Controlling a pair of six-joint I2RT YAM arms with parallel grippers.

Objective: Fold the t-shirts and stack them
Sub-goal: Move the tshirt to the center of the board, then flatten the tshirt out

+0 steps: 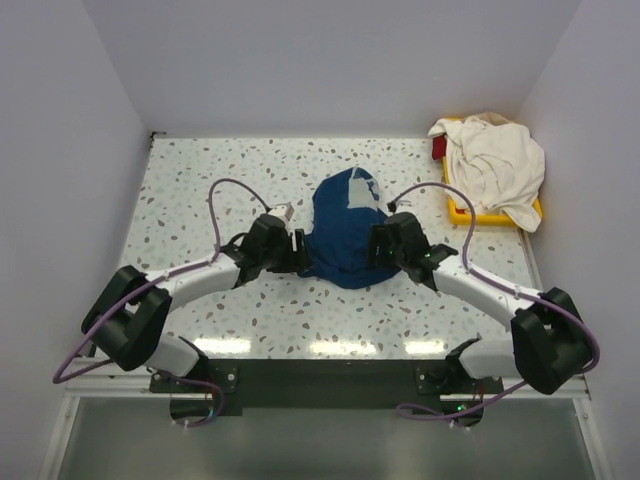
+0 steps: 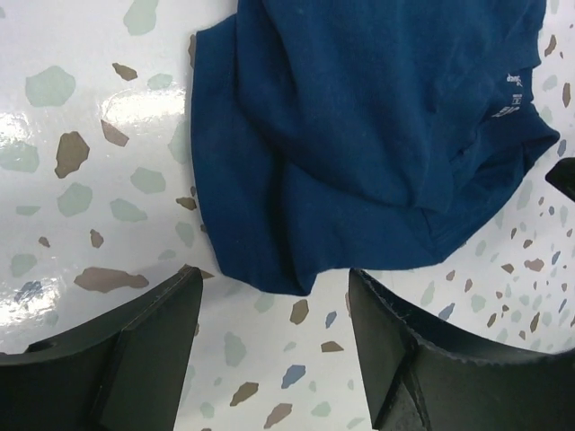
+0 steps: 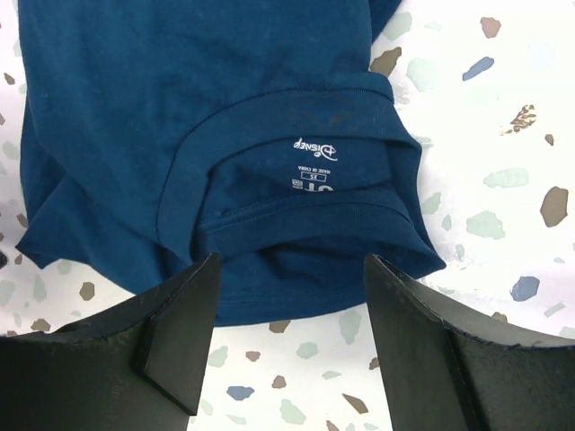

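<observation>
A dark navy t-shirt point(image 1: 345, 235) lies bunched in the middle of the speckled table. Its folded cloth point(image 2: 359, 162) fills the upper part of the left wrist view. The collar with a printed label point(image 3: 269, 171) faces the right wrist camera. My left gripper point(image 1: 297, 246) stands open at the shirt's left edge, nothing between its fingers point(image 2: 153, 341). On the shirt's right edge my right gripper point(image 1: 377, 243) is open as well, its fingers point(image 3: 180, 332) just short of the cloth. A cream white t-shirt point(image 1: 495, 165) is heaped at the back right.
The cream shirt rests on a yellow tray point(image 1: 478, 214) in the back right corner, with something red point(image 1: 438, 149) at the tray's left end. White walls close in the table on the left, back and right.
</observation>
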